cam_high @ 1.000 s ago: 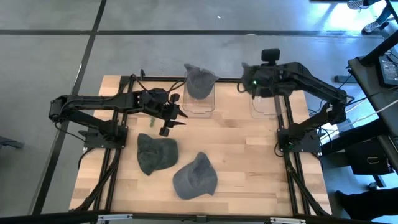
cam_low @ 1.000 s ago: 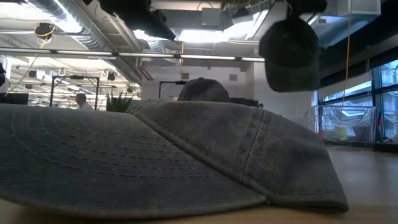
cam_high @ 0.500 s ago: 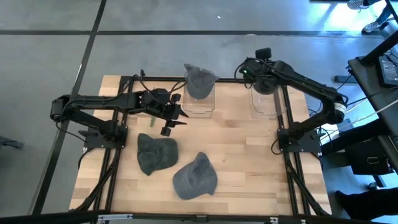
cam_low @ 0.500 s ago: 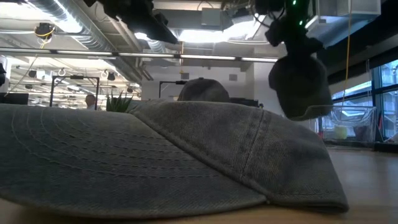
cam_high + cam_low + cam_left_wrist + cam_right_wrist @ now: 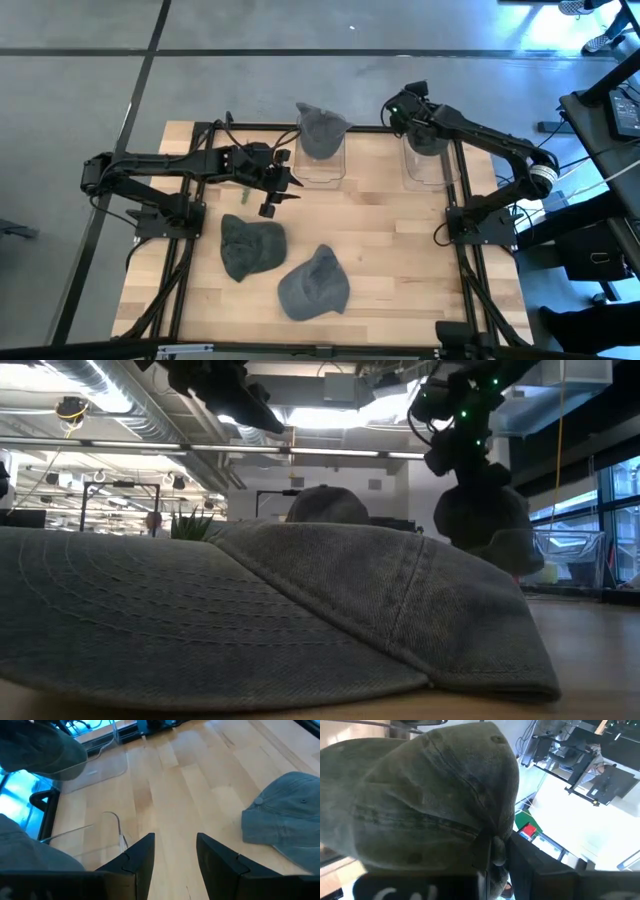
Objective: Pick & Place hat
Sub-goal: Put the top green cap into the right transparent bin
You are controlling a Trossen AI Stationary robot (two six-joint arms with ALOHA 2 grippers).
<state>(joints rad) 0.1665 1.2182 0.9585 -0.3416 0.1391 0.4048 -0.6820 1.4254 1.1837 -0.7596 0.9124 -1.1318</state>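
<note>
Nearest the front edge of the wooden table [image 5: 400, 250], a grey cap [image 5: 313, 283] lies flat, its brim filling the low view's foreground, and a second grey cap [image 5: 250, 246] lies just beside it toward the left arm's side. Farther back, the left gripper [image 5: 275, 190] hovers above bare wood between that second cap and a clear plastic bin [image 5: 320, 165]; its fingers [image 5: 140, 857] stand apart with nothing between them. A third grey cap [image 5: 320, 126] sits on top of this bin at the table's far edge. At the far right corner, the right gripper [image 5: 418, 120] hangs over a second clear bin [image 5: 432, 168], its fingers clamped on the crown of a fourth grey cap [image 5: 430, 795], which dangles below the wrist, just above the bin's opening in the low view
</note>
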